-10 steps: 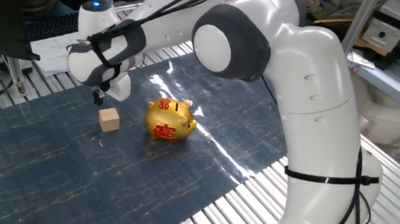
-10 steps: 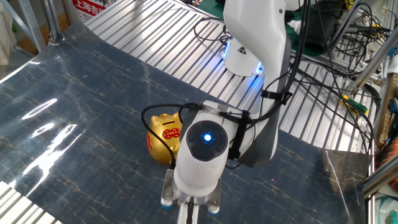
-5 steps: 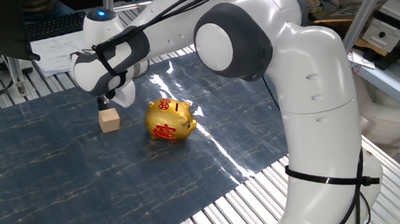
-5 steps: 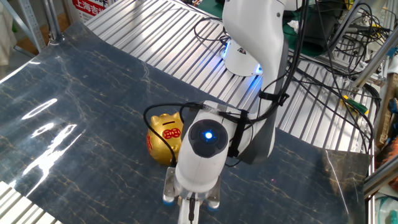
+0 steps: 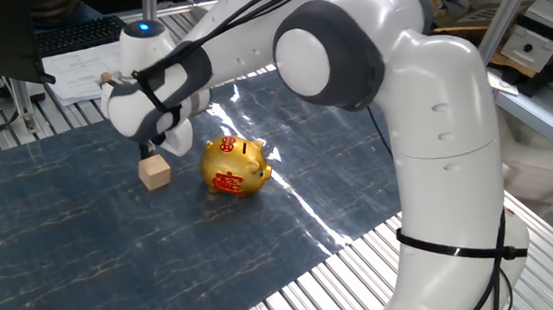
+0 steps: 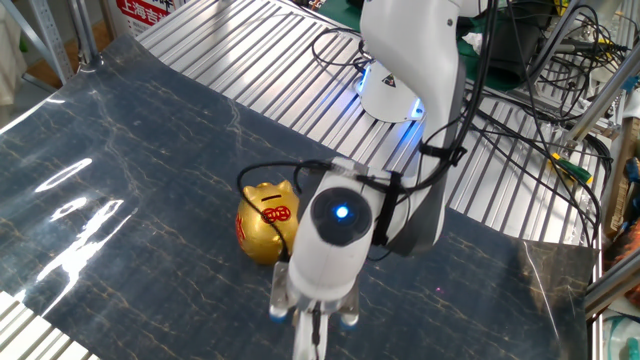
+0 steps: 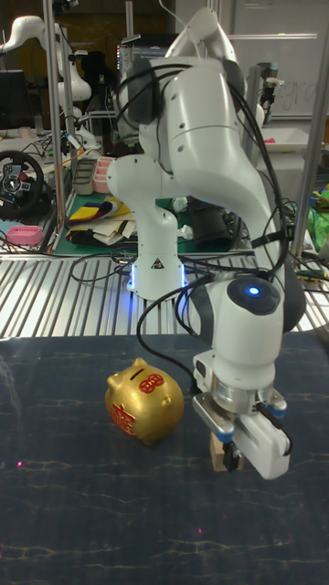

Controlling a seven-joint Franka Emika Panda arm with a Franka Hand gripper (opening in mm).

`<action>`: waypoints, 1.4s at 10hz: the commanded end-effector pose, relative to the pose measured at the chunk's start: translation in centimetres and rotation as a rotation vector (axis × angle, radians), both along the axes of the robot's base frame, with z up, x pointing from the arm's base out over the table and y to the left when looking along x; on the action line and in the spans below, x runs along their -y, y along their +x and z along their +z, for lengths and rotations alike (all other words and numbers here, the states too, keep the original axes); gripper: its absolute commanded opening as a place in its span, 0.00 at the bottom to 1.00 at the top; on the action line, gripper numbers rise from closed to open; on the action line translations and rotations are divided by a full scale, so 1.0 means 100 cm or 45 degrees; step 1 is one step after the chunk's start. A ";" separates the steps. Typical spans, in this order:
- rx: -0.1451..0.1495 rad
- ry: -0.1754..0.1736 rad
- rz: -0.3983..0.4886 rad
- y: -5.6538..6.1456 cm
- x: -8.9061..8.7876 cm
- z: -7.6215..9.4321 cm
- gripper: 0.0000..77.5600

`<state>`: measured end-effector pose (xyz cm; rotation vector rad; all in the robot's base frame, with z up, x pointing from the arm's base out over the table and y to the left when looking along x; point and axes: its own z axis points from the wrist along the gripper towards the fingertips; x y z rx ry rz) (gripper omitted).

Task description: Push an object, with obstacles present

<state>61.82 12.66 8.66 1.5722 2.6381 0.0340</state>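
The object, a small light-tan wooden cube (image 5: 156, 172), lies on the dark marbled mat just left of the obstacle, a gold piggy bank (image 5: 235, 166) with red markings. My gripper (image 5: 148, 149) is shut and points down, its fingertips against the cube's far top edge. In the tall fixed view the cube (image 7: 218, 455) peeks out from behind the gripper (image 7: 231, 452), to the right of the piggy bank (image 7: 143, 405). In the other fixed view my wrist hides the cube; the piggy bank (image 6: 262, 222) sits beside the gripper (image 6: 312, 338).
The dark mat (image 5: 85, 262) covers a ribbed metal table (image 5: 299, 294). Black cables (image 6: 520, 130) trail around the arm's base (image 6: 392, 95). A keyboard and papers (image 5: 72, 52) lie beyond the mat's far edge. My arm reaches past the piggy bank.
My gripper has come down and toward the near side onto the cube. The cube has slid a little toward the front and turned slightly. The piggy bank has stayed put.
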 end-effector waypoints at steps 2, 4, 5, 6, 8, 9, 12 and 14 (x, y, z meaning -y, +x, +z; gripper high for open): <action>-0.011 -0.008 0.044 -0.021 0.002 0.002 0.00; -0.014 -0.018 0.046 -0.030 0.004 0.000 0.00; -0.015 -0.021 0.047 -0.032 0.004 0.000 0.00; -0.017 -0.021 0.051 -0.037 0.005 0.000 0.00; -0.026 -0.020 0.056 -0.039 0.002 0.001 0.00; -0.032 -0.020 0.064 -0.040 0.001 0.001 0.00; -0.045 -0.017 0.059 -0.040 0.001 0.001 0.00; -0.040 -0.011 0.044 -0.040 0.001 0.001 0.00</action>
